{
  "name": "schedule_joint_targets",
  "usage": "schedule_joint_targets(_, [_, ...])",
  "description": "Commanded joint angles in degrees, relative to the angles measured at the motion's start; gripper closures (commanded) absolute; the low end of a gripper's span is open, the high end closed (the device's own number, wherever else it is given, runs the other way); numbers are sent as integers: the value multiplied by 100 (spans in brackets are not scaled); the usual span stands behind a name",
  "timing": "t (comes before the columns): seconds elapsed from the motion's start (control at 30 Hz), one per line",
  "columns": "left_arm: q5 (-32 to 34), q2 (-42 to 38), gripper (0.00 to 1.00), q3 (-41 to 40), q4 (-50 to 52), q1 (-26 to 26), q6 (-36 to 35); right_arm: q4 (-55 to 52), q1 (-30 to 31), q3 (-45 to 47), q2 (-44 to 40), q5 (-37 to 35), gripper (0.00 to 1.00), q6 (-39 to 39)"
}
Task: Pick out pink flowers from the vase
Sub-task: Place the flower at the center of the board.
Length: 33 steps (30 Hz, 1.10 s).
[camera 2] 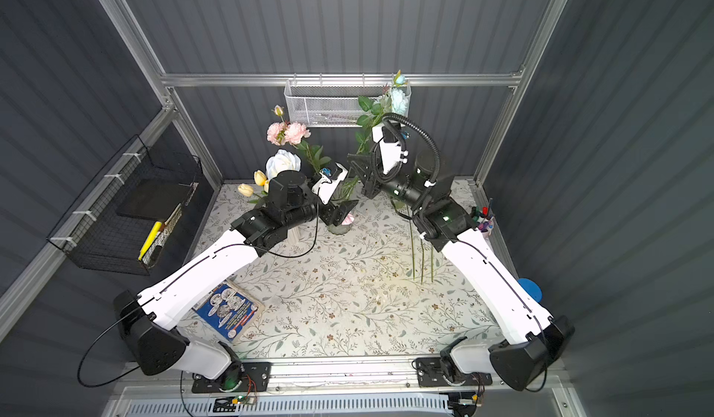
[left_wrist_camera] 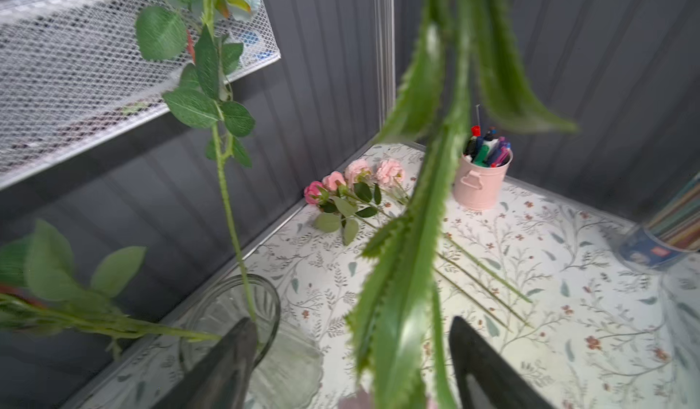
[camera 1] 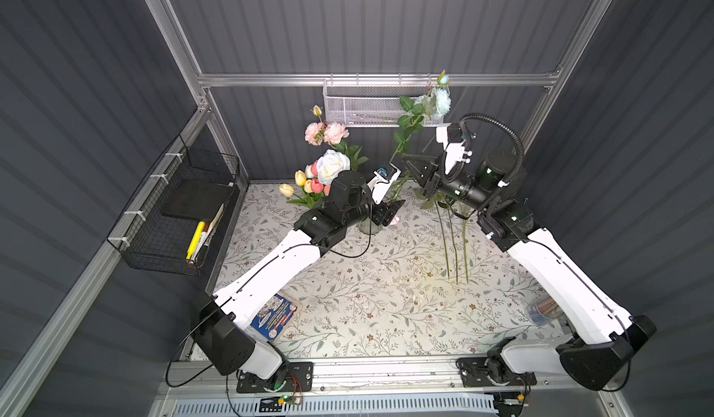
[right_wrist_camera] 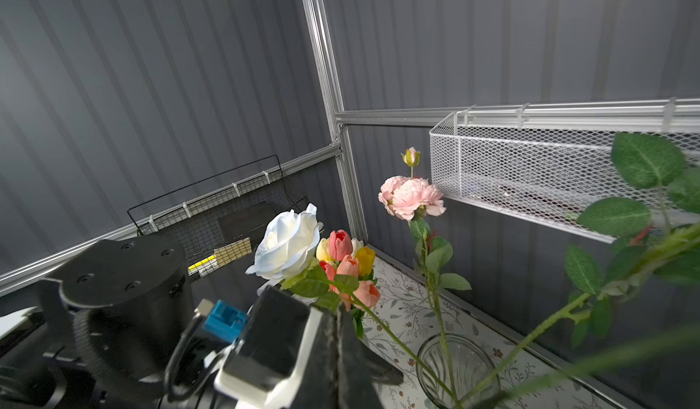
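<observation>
Tight round the vase [camera 1: 368, 229], open mat [camera 1: 367, 311] nearer
Left arm [camera 1: 270, 276], right arm [camera 1: 560, 276] and leaning stems [left_wrist_camera: 227, 198] crowd the vase; basket [camera 1: 371, 106] hangs on the far wall above; laid flowers [left_wrist_camera: 352, 183] and pen cup [left_wrist_camera: 481, 183] take the far right corner; book [camera 1: 274, 316] lies near left

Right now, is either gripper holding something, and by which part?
The right gripper, shut, seems to pinch a pink flower by its stem, bloom hanging down; the left gripper stands open around it, not gripping.
</observation>
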State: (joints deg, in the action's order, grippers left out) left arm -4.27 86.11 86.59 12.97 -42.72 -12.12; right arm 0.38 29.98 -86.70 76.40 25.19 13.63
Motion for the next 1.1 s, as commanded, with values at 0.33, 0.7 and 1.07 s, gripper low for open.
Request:
schedule_joint_targets(0.33, [-353,-463,100,-239,-259,-22,-347,-633,78,-40,-268,-264,71,-340])
schedule_joint_targets(0.7, [2300,-1077,100,-1187,-362,-112,-2761,-2072,56,-527,-1206,-363,41,-1488])
schedule_joint_targets(1.07, [3240,-1460,100,-2141,-1239,-166,-6688,-3687,69,-1357,-753,-568,41,-2639])
